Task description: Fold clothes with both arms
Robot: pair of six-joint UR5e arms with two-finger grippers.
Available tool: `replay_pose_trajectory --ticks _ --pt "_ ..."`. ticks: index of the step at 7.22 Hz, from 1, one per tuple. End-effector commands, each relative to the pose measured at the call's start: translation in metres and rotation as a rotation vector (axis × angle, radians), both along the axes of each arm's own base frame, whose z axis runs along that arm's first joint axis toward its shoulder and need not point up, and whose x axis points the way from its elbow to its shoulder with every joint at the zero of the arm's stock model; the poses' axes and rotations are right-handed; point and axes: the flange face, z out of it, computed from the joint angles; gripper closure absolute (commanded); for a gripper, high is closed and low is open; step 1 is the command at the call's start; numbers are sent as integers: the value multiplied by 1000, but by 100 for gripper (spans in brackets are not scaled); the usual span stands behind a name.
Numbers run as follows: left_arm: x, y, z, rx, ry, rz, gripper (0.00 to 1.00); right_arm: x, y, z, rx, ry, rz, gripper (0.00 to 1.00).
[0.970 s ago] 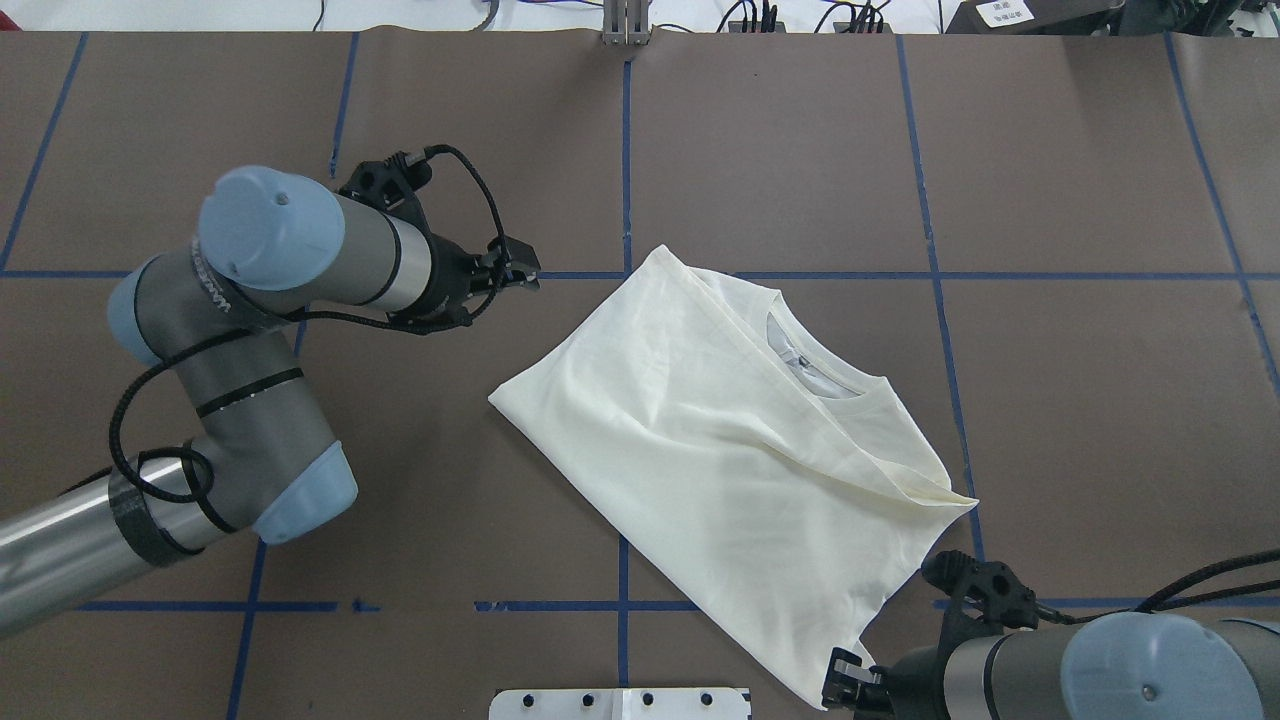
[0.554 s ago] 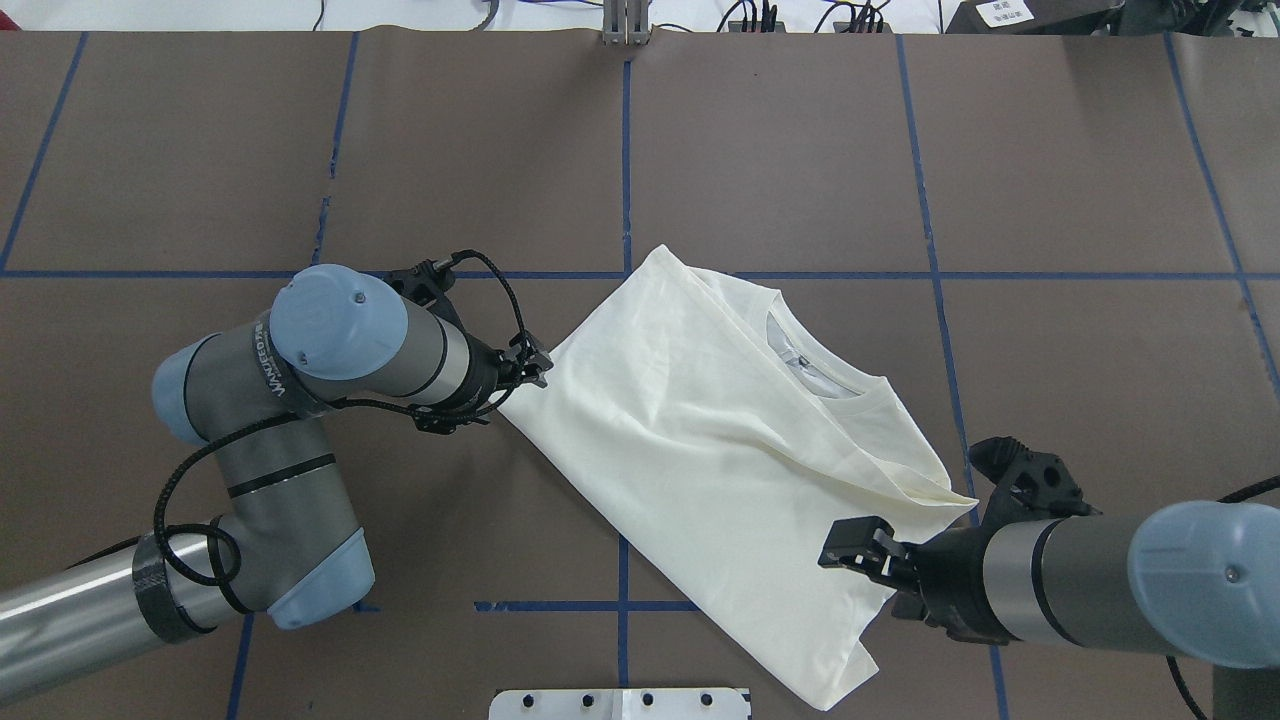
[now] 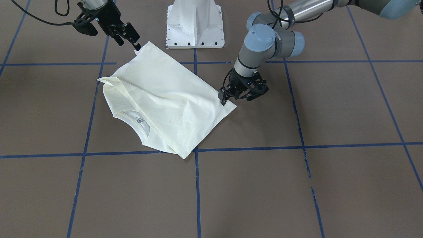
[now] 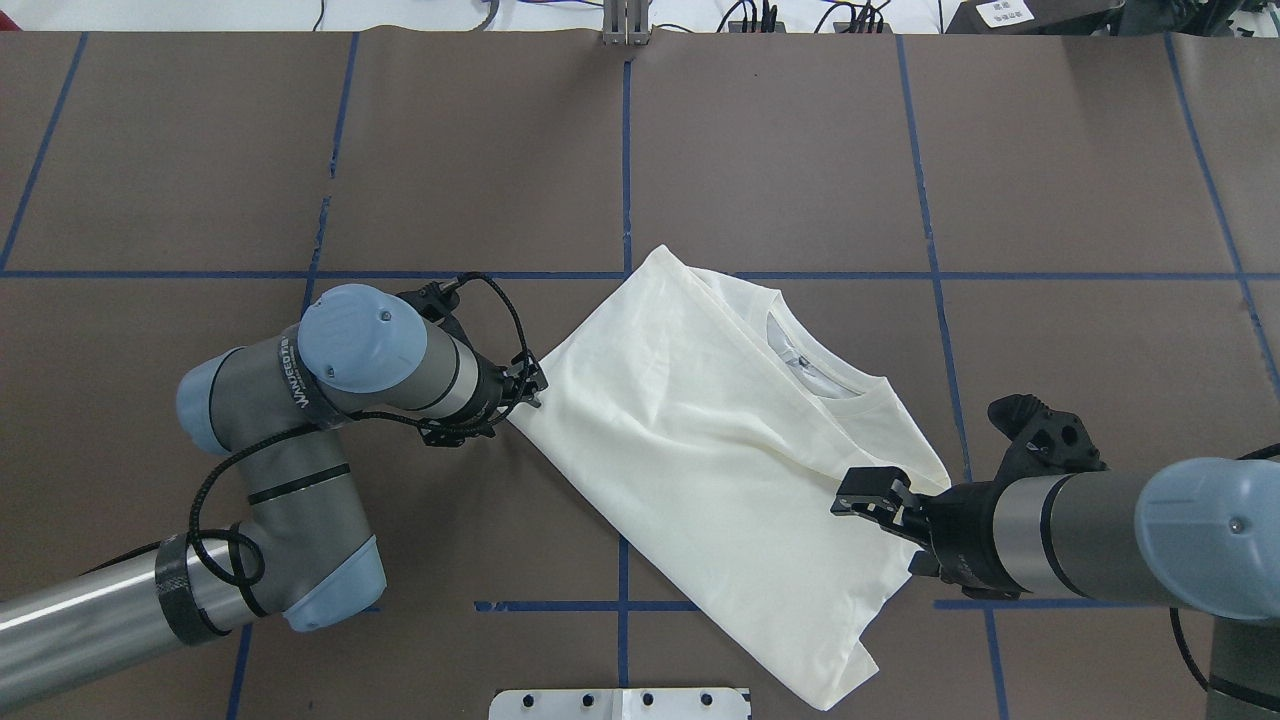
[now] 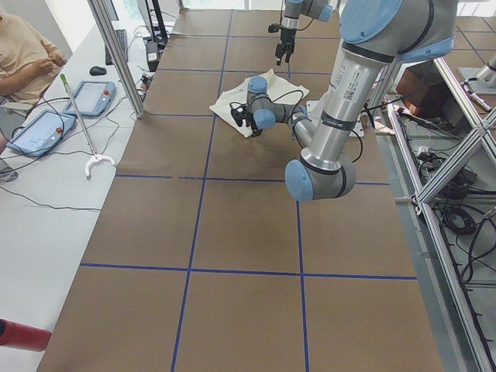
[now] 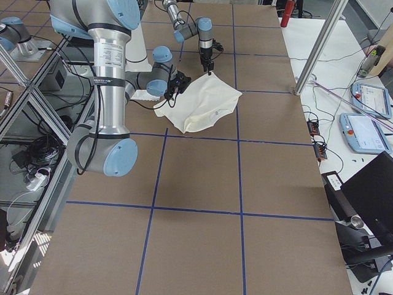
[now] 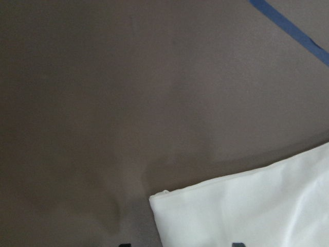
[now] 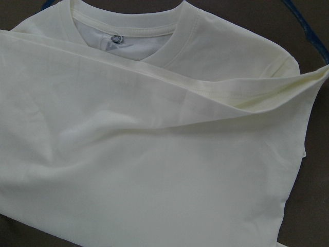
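Left gripper: jaws wide, down low at the table, straddling the corner of the T-shirt at the shirt's 9 o'clock. In the left wrist view, that corner lying between the two fingertips; contact not clear.

T-shirt: cream, plain side up, folded to a rough rectangle, set diagonally mid-table, lying across a blue tape line. Round neck toward 1 o'clock, grey label inside. Top layer with a hemmed edge crossing just below the neck, ending in a loose pointed flap at 3 o'clock. Soft creases across the middle.

Right gripper: over the shirt's edge at its 4 o'clock, jaws looking parted, nothing held; whether touching cloth, cannot tell. Wrist and forearm covering part of the shirt's edge in the overhead view.

White pedestal base at the table's 6 o'clock edge, near the shirt's lowest corner. Cables along the 12 o'clock edge. Seated person with tablet-like pendants at a side desk, well apart.
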Motion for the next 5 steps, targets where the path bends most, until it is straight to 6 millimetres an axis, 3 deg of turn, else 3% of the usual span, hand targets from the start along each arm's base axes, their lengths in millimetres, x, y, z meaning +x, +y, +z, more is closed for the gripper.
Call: replay_pose_trajectory --ticks 1,2,3,4,5 --pt "6 -3 7 5 23 -8 75 1 -1 1 -1 3 3 0" --pt "6 -3 10 14 17 -1 100 1 -1 2 -1 5 3 0" --pt "3 -6 7 21 19 -11 100 1 -1 1 0 3 5 0" --pt "-16 -32 5 56 -3 -93 100 4 -6 1 0 4 20 0" --pt "-34 -67 -4 233 -58 -119 100 4 -8 3 -1 6 22 0"
